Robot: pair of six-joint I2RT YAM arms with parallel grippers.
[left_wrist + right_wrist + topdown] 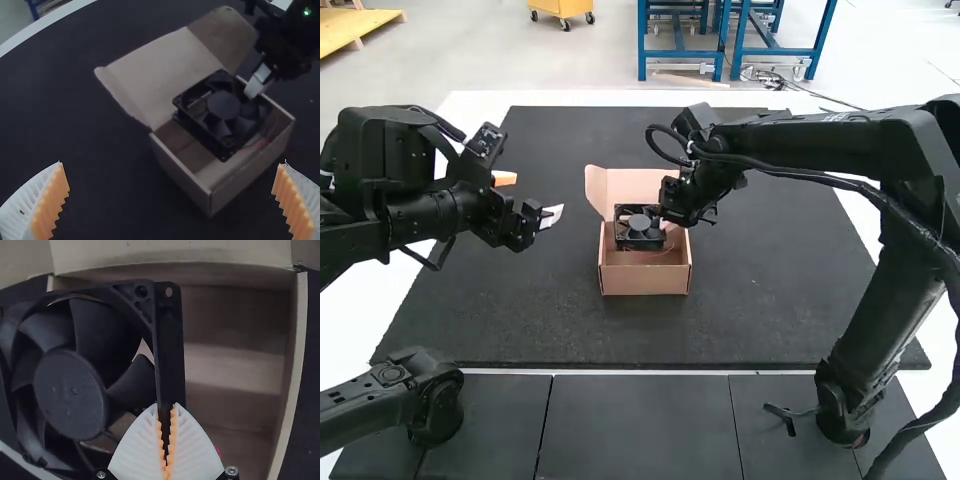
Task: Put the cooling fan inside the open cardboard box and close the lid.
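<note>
A black square cooling fan (640, 226) (220, 112) (75, 375) hangs tilted in the mouth of the open cardboard box (645, 272) (240, 170) in the middle of the black mat. My right gripper (669, 215) (166, 440) is shut on the fan's frame edge, its white ribbed fingers (256, 82) pinching the rim. The box lid (620, 185) (165, 70) stands open at the back left. To the left of the box, above the mat, my left gripper (542, 222) is open with nothing between its orange-padded fingers (47, 200).
The box stands on a black mat (770, 280) over a white table. Bare mat lies in front of the box and to its right.
</note>
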